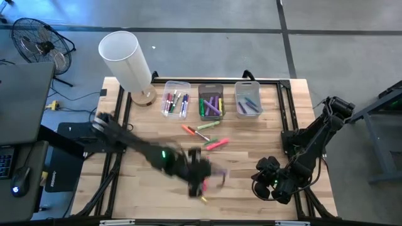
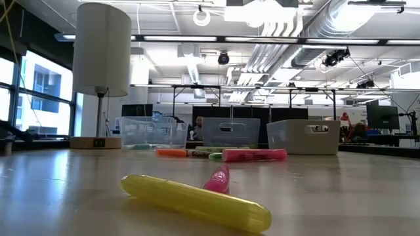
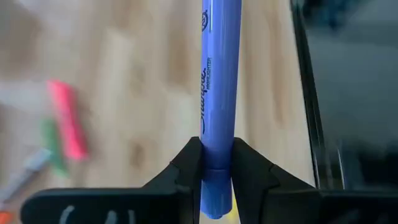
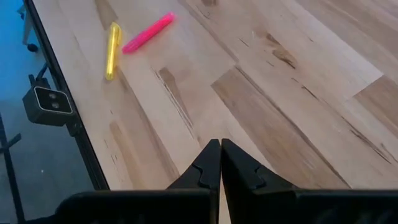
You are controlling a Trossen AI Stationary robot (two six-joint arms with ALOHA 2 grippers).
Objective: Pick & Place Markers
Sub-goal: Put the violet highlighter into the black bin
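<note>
So the left gripper [image 3: 216, 177] is pinching a purple-blue marker [image 3: 219, 93], fingers [image 3: 186, 171] pressed right against the barrel on both sides, and the marker sticks out well past the tips. From above that arm stretches in from about 9 o'clock toward the table's front middle, and it's blurry there, so I can't place the claw [image 1: 200, 174] any tighter than that. Two markers lie on the wood close to it at the near edge, a yellow marker [image 2: 197, 202] and a pink marker [image 2: 218, 178], both lying flat, with the pink one's tip just behind the yellow one in the low view; the right wrist camera catches the same pair near the table edge. More loose markers [image 1: 202, 133] sit in a scatter around the table's centre: orange, green, pink, a white-barrelled one. Up at 12 o'clock there are three bins [image 1: 212, 100] in a row, each with markers already inside. A white lamp [image 1: 125, 59] stands at around 10 to 11 o'clock. The right gripper [image 4: 219, 163] hangs over bare wood around 4 o'clock, fingers pressed together with nothing between them
</note>
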